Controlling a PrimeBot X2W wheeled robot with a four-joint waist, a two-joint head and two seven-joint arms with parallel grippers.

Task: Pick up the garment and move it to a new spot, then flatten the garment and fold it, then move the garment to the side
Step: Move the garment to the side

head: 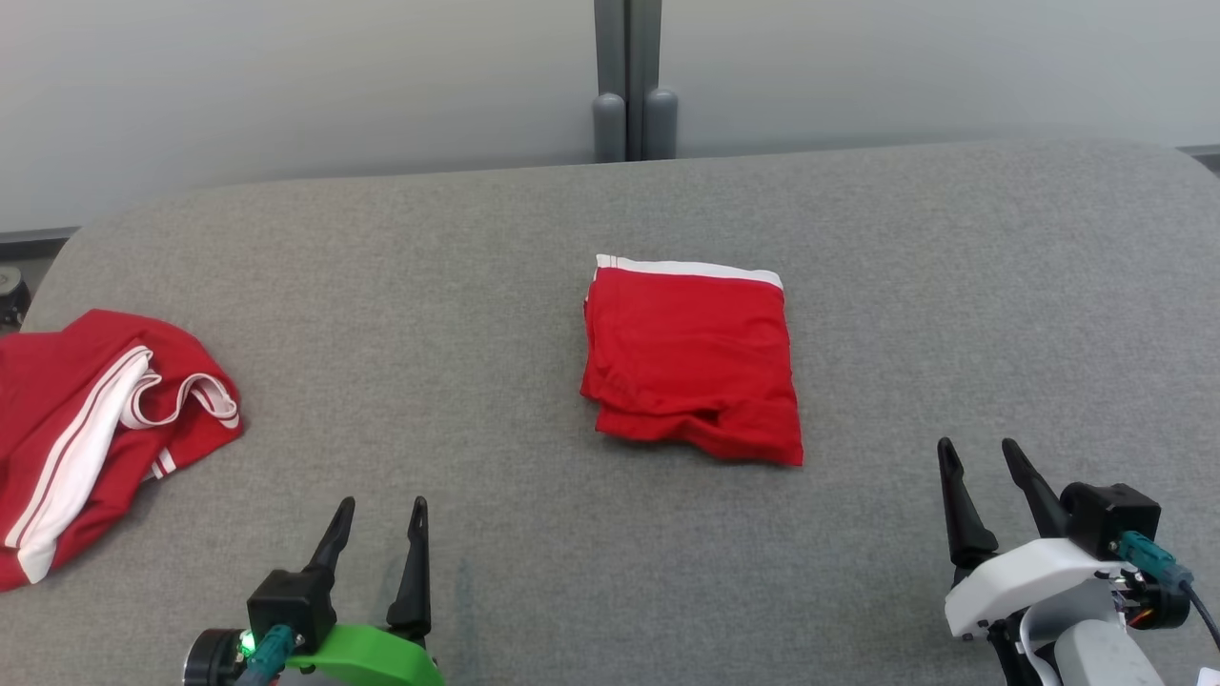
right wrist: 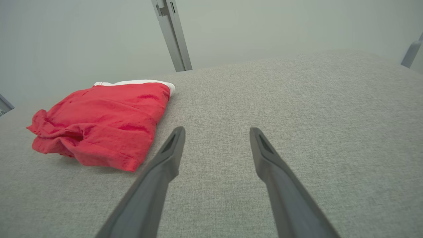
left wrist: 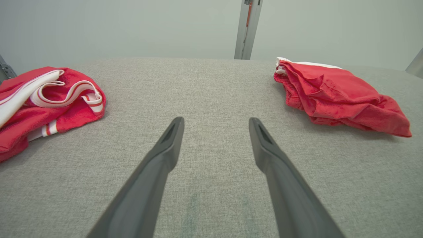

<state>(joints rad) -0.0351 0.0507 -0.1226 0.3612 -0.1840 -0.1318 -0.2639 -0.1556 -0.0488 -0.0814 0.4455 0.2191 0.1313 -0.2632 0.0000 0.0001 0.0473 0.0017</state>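
We see the folded red garment point(head: 691, 362) lying in the middle of the grey cloth-covered desk point(head: 477, 286), its white waistband toward the far edge. A second, rumpled red-and-white garment point(head: 86, 429) sits at the left edge. Our left gripper point(head: 383, 502) and right gripper point(head: 976, 443) hover by the near edge, apart from both garments, jaws spread wide and holding nothing.

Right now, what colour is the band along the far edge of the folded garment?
White; the band shows best in the head view.
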